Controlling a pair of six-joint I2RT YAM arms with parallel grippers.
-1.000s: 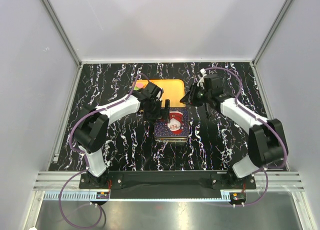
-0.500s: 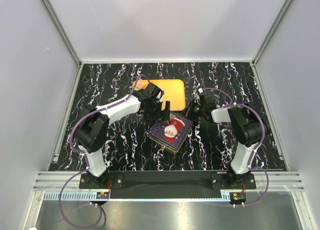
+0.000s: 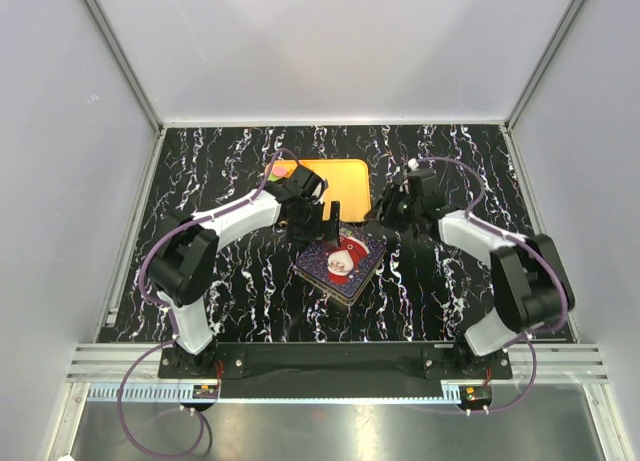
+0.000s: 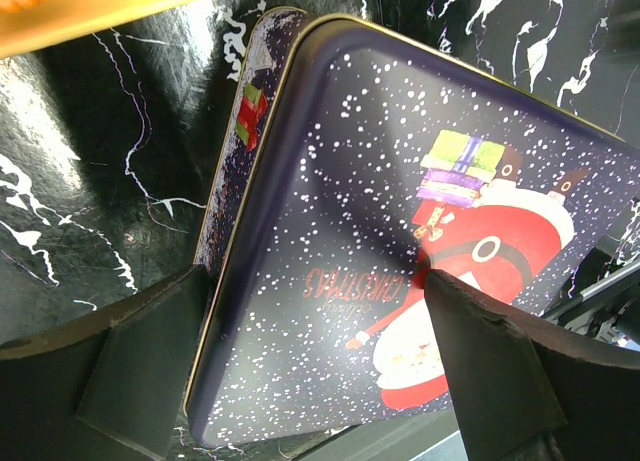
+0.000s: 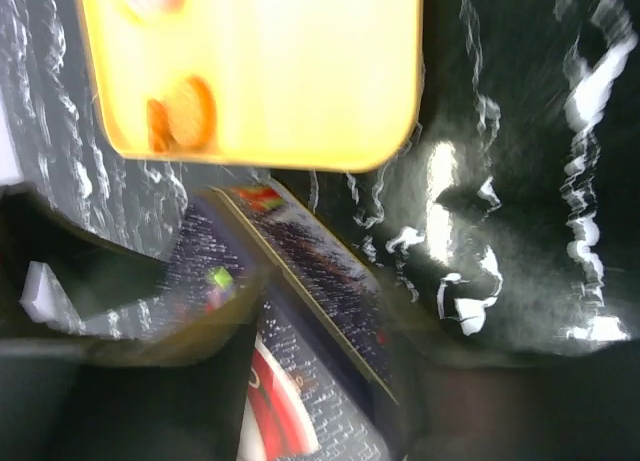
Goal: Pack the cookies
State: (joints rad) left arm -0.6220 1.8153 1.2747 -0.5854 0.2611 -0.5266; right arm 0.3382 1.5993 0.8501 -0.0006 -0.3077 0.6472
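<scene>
Pale grey walls and aluminium framing around a black table (image 3: 450, 281) veined in white. Upper centre of the table: orange tray (image 3: 345, 176), rounded corners. Close below it: dark blue Christmas tin (image 3: 340, 259), lid on, Santa and snowflakes printed on top, turned at an angle to the table edges. Contact between tin and tray hidden by the arms, cannot tell.

Cookies (image 5: 185, 116) on the tray, not in the tin. Two orange discs side by side near the tray's lower left corner in the right wrist view, one pink disc cut off at the top edge of that frame. Green and pink specks at the tray's left corner in the overhead view. One orange disc at the extreme upper left of the left wrist view.

Left end effector (image 3: 320, 224) over the tin's upper left edge, spread wide, holding nothing. In its wrist view, one finger at lower left just beside the tin's rim, the other at lower right over the Santa print.

Right end effector (image 3: 385, 219) near the tin's upper right corner. Wrist view badly blurred; half open; whether opening or closing, cannot tell.
</scene>
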